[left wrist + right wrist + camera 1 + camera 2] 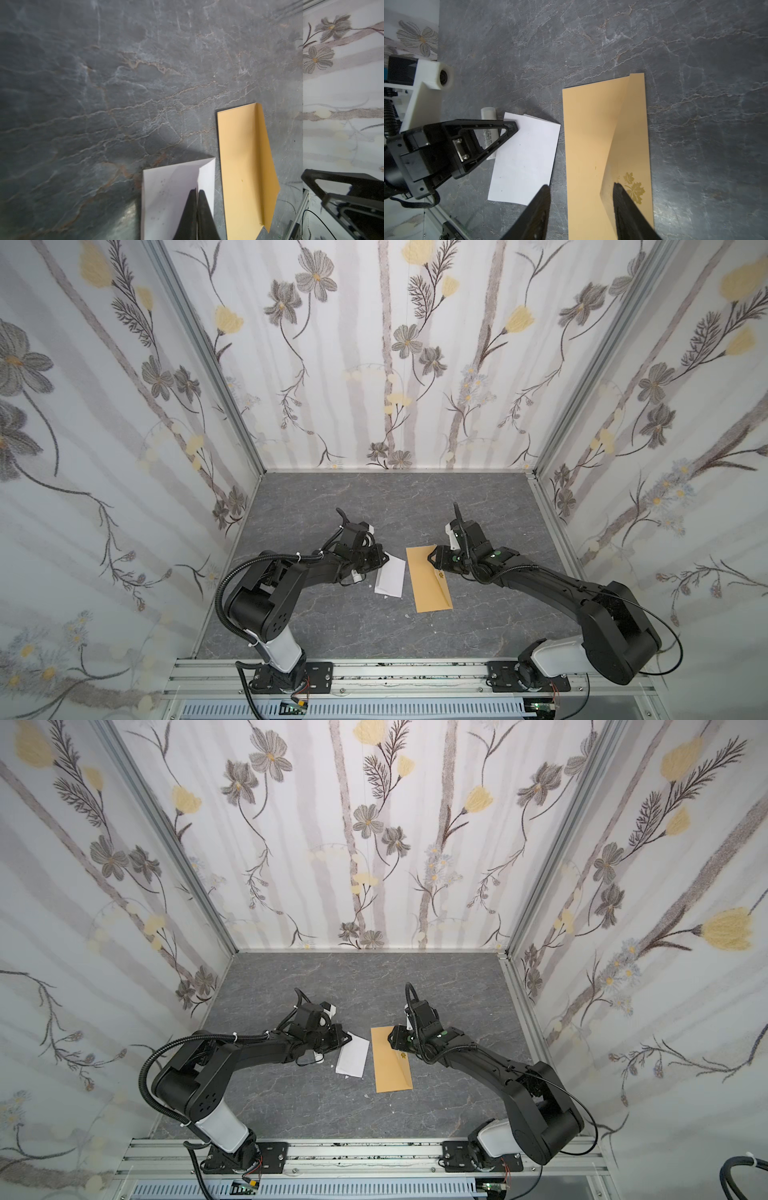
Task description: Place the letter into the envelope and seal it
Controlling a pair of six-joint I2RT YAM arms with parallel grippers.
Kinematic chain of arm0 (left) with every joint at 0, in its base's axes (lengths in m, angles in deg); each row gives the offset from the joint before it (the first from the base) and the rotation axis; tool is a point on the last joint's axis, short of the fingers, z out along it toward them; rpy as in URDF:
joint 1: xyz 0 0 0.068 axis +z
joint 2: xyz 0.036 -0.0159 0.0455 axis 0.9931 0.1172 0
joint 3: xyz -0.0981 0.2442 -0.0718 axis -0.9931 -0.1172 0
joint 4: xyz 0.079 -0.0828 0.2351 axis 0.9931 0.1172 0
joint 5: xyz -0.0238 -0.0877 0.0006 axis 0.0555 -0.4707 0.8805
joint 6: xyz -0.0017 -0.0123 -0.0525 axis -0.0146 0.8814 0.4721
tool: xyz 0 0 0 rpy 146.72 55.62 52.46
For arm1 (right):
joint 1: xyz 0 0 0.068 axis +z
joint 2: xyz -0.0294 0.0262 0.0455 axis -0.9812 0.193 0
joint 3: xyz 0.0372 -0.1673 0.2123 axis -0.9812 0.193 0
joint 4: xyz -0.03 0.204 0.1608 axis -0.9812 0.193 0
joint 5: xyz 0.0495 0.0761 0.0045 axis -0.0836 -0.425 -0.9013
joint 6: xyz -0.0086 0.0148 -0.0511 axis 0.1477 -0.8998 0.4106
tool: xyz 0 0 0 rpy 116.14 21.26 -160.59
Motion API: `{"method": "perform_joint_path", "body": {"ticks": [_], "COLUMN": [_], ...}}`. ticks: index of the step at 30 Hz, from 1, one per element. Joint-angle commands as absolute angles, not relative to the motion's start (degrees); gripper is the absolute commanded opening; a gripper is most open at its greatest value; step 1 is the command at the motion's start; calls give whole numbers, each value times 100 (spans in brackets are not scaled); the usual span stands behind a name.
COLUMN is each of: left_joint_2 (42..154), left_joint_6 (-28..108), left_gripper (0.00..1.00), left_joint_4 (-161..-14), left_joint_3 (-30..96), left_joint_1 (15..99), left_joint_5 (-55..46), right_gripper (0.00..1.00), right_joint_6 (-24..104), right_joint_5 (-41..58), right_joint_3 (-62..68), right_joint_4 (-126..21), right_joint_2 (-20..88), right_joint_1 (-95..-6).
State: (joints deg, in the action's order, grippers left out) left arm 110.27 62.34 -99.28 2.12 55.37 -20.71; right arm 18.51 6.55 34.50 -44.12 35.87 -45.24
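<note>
Though limp, pinching white rectangular paper letter (525, 158) edgewise in clamped left hand (197, 190). Hovering right hand (581, 186), spread, empty, over long kraft-brown envelope (587, 135).

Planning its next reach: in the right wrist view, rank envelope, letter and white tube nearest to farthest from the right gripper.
1. envelope, directly under the right gripper.
2. letter, beside the envelope on the left arm's side.
3. white tube, past the letter's far edge.
</note>
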Motion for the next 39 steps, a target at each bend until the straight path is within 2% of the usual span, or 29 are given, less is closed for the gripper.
{"method": "perform_joint_path", "body": {"ticks": [1, 4, 13, 30, 34, 39], "left_joint_2": [10695, 10360, 9431, 8810, 8803, 8805], "left_joint_6": [6319, 6428, 7040, 8538, 8729, 8891], "left_gripper": [0, 0, 0, 0, 0, 0], "left_joint_4": [-10093, -10093, -10115, -11156, -11316, -11485], "left_joint_3": [202, 220, 381, 421, 404, 379], "left_joint_1": [5602, 5612, 5620, 5620, 5620, 5603], "left_joint_5": [-2181, -2330, -2584, -2862, -2874, -2853], "right_gripper": [59, 65, 72, 77, 72, 41], "right_joint_6": [1936, 1821, 1339, 1244, 1164, 1122], "right_joint_5": [-69, -437, -1054, -1389, -1512, -1562], "right_joint_3": [3527, 3576, 3842, 3797, 3840, 3899], "right_joint_4": [-5278, -5737, -7066, -8123, -8479, -8629], "right_joint_2": [3483, 3472, 3473, 3416, 3341, 3280], "right_joint_1": [-4477, -4370, -4205, -4187, -4187, -4183]}}
